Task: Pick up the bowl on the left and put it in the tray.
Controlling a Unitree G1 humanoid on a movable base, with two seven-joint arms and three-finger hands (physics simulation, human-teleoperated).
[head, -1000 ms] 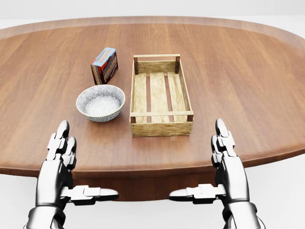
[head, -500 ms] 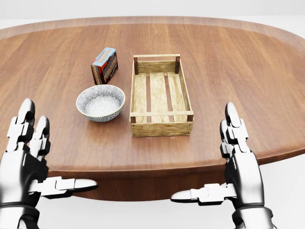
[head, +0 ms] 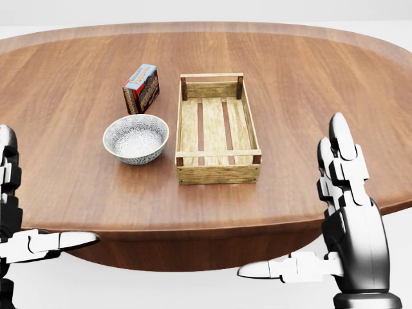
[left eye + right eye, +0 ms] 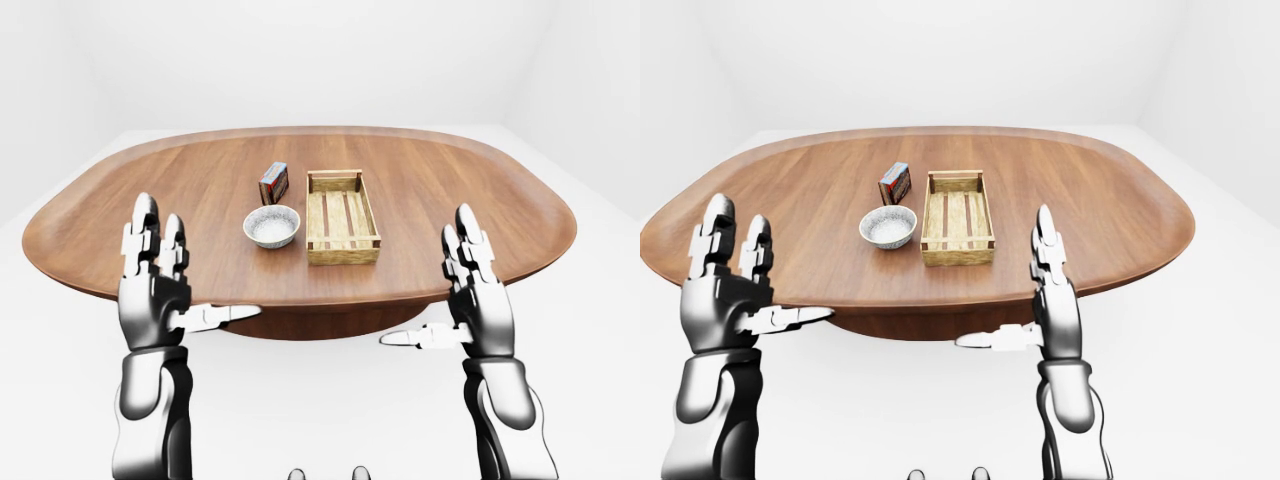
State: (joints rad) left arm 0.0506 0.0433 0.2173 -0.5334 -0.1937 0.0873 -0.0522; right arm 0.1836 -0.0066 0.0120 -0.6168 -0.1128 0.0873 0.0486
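Both hands have spread outward toward the head view's edges since a second ago, while bowl, tray and box lie unchanged. Now the left hand and right hand hover at the bench's near edge, fingers straight and apart, thumbs pointing inward, holding nothing. From the left hand, the bowl sits further in over the bench and to its right, well apart; the right hand is farther from it, beyond the tray. Touching nothing, the bowl stands just beside the tray's left wall, below the box, so the left hand looks better placed.
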